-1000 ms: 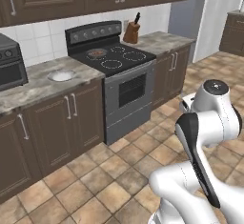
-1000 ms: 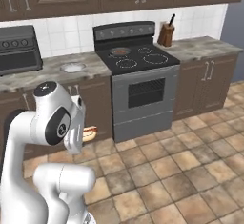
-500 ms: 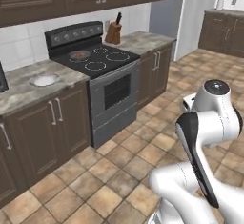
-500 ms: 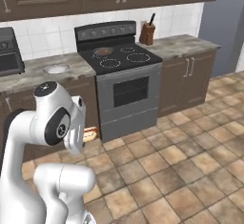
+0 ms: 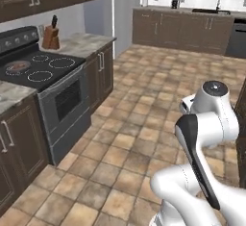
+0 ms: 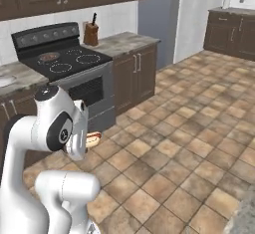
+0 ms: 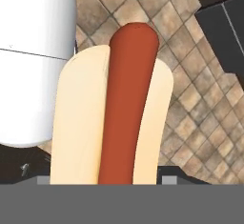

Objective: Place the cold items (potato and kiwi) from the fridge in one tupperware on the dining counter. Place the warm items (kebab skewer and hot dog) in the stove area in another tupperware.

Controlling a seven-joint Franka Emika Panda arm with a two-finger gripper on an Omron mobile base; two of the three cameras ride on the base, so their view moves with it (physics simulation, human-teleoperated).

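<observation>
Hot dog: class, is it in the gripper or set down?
In the gripper: the hot dog fills the hand view, above the floor.

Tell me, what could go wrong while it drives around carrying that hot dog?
The hot dog sticks far out of the jaws, held near one end, so a jolt might shake it loose onto the tiled floor. The folded arm carries it low beside the stove; a tight turn could brush it against the cabinets.

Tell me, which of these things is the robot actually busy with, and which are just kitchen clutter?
Part of the job:
- hot dog, held in the jaws
- pan on the stove

Just lying about:
- knife block
- bottle on the far counter
</observation>
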